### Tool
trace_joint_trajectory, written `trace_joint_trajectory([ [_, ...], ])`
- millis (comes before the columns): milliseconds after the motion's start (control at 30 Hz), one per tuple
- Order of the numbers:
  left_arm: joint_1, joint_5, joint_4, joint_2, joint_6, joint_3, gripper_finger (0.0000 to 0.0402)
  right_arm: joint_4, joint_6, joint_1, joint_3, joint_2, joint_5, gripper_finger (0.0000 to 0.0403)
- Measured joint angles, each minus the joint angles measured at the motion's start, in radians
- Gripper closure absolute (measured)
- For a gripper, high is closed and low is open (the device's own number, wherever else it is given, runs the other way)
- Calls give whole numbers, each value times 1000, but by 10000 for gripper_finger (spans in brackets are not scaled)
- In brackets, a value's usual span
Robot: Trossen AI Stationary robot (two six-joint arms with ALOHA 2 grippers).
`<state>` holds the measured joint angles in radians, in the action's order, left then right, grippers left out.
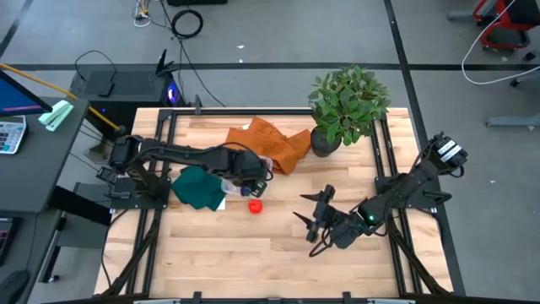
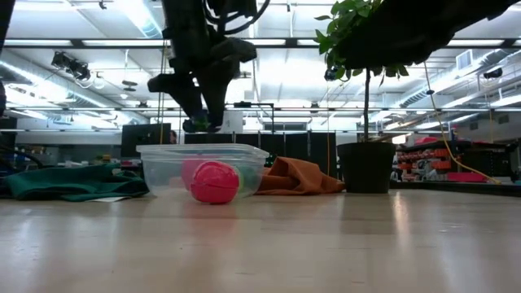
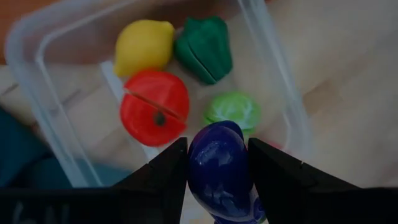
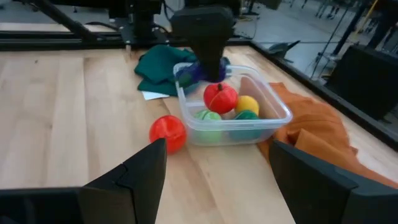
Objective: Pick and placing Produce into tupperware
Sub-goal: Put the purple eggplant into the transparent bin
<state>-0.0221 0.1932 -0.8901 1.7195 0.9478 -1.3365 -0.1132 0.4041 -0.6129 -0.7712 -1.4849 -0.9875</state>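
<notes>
The clear tupperware [image 4: 273, 117] stands on the table between the dark green cloth and the orange cloth. In the left wrist view it holds a yellow piece [image 3: 144, 46], a green one [image 3: 204, 48], a red one [image 3: 154, 107] and a yellow-green one [image 3: 233, 111]. A second red piece [image 1: 255, 205] lies on the wood just in front of the box [image 2: 163, 167]. My left gripper [image 1: 251, 174] hangs over the box, shut on the purple piece [image 3: 219, 168]. My right gripper [image 1: 310, 215] is open, low over the table to the right of the box. My left gripper pinches the purple piece [image 3: 214, 155] between its two fingers [image 3: 165, 177], one on each side of it. The fingers come from above, pointing down. The piece is lifted clear, above the box's near part [image 4: 199, 71].
An orange cloth [image 1: 272, 141] lies behind the box and a dark green cloth [image 1: 196, 187] to its left, with a white sheet under it. A potted plant [image 1: 348, 103] stands at the far right. Bare wood lies along the near side [image 1: 253, 262].
</notes>
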Motion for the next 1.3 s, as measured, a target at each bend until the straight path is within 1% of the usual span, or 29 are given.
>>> trace_joint_trajectory([
  [133, 30, 0, -12, 0, -39, 0, 229, 0, -2, 21, 0, 0, 72, 160],
  [200, 45, -5, -22, 0, -47, 0, 229, 0, -5, 27, 0, 0, 86, 160],
  [600, 93, -14, -30, 1, -107, 0, 230, 0, -13, 35, 0, 0, 92, 160],
  [700, 94, -12, -56, 1, -119, 0, 230, 0, -13, 35, 0, 0, 94, 160],
  [867, 93, 23, -134, 1, -97, 0, 230, 0, -13, 35, 0, 0, 100, 160],
  [1067, 93, 45, -143, 2, -97, 0, 230, 0, -14, 35, 0, 0, 100, 160],
  [1300, 97, 79, -166, 58, -99, 1, 230, -2, -12, 35, 0, 0, 100, 160],
])
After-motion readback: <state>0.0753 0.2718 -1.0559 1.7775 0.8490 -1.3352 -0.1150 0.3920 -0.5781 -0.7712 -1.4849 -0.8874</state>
